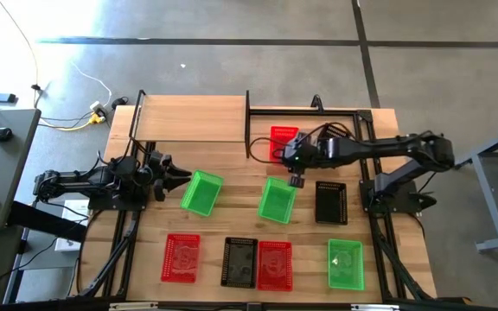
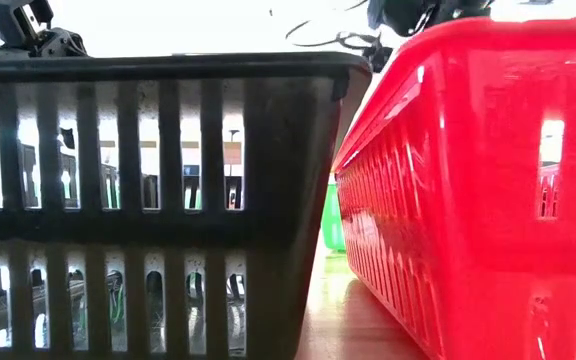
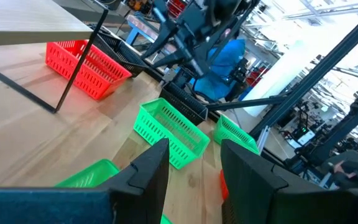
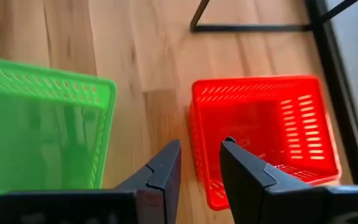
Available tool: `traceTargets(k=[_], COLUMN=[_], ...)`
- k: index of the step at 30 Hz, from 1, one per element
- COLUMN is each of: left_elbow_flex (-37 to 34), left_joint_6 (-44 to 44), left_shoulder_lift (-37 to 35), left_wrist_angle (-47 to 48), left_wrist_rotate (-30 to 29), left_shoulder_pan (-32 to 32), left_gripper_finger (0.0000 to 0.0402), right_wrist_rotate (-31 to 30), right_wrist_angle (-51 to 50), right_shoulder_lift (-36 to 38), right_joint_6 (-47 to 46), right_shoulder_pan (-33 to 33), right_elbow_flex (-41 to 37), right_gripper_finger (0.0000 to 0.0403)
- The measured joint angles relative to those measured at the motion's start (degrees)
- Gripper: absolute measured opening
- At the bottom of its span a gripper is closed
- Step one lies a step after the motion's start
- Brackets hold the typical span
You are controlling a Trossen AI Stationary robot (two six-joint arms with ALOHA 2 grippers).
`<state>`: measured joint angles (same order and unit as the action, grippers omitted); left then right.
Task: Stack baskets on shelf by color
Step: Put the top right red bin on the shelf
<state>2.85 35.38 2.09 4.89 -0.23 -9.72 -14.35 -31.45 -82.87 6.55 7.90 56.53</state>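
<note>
My right gripper [image 1: 297, 181] [image 4: 202, 144] points down, open, over the table's far right part. Its fingers are still above a red basket [image 1: 282, 141] [image 4: 260, 130]; they show no touch. A green basket [image 1: 277, 199] [image 4: 36, 130] sits just beside it. My left gripper [image 1: 180, 177] [image 3: 194, 149] is open and level, close to another green basket [image 1: 201, 193] [image 3: 89, 174] on the table's left. The shelf [image 1: 193, 117], a light-wood plank on thin black posts, stands at the far edge with nothing on it.
Along the near edge rest a red basket [image 1: 181, 257], a black one [image 1: 239, 261], another red [image 1: 274, 263] and a green one [image 1: 346, 263]. A further black basket [image 1: 331, 203] lies right of centre. A black metal frame [image 1: 318, 110] stands beside the shelf.
</note>
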Motion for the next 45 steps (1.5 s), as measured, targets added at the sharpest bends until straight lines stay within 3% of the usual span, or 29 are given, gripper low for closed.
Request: traceTargets(k=[16,29,45], left_elbow_flex=[0.0,0.0,0.0], left_joint_6=[0.0,0.0,-1.4], left_shoulder_lift=[0.0,0.0,0.0], left_wrist_angle=[0.1,0.2,0.2], left_wrist_rotate=[0.0,0.0,0.0], left_shoulder_pan=[0.0,0.0,0.0], left_gripper_finger=[0.0135,0.0135,0.0135], right_wrist_rotate=[-1.9,-6.1,1.1], right_wrist_angle=[1.4,2.4,2.8], right_shoulder_lift=[-9.0,-10.7,-11.4], right_joint_6=[-0.2,-0.7,-0.5], right_shoulder_pan=[0.1,0.6,5.7], right_elbow_flex=[0.0,0.0,-0.5], right_gripper_finger=[0.0099,0.0099,0.0099])
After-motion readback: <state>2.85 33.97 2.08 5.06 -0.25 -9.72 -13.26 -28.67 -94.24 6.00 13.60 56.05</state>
